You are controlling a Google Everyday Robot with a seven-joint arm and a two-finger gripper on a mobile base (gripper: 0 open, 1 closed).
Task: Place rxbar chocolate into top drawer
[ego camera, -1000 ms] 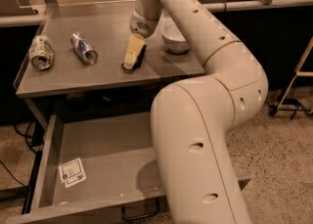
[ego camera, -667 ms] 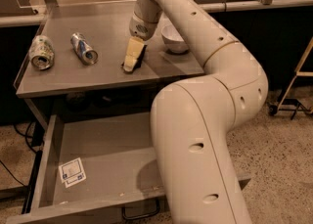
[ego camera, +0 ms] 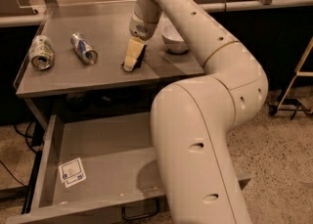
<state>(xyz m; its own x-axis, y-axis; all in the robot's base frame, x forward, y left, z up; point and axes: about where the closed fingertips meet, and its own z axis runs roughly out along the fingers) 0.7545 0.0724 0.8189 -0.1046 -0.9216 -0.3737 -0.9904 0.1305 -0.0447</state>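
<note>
Two crushed silver cans lay on their sides at the left of the grey metal tabletop, near each other but apart. Further right a small white bowl stood upright near the right edge. Between the cans and the bowl, the white arm curved over from the right and brought the gripper down, its pale tip at or just above the tabletop. A narrow dark shape, the rxbar chocolate, showed against the right side of that tip, on the tabletop and not in the drawer. Whether the jaws were spread or pinching the bar could not be told.

Below the tabletop the top drawer was pulled wide open. A white square sticker lay near its front left corner, and a dark wire handle hung on its front. The arm's thick lower link covered the drawer's right part.

Speckled pale floor spread around the cabinet. A black cable trailed over it at the left, and a light metal frame stood at the right edge.
</note>
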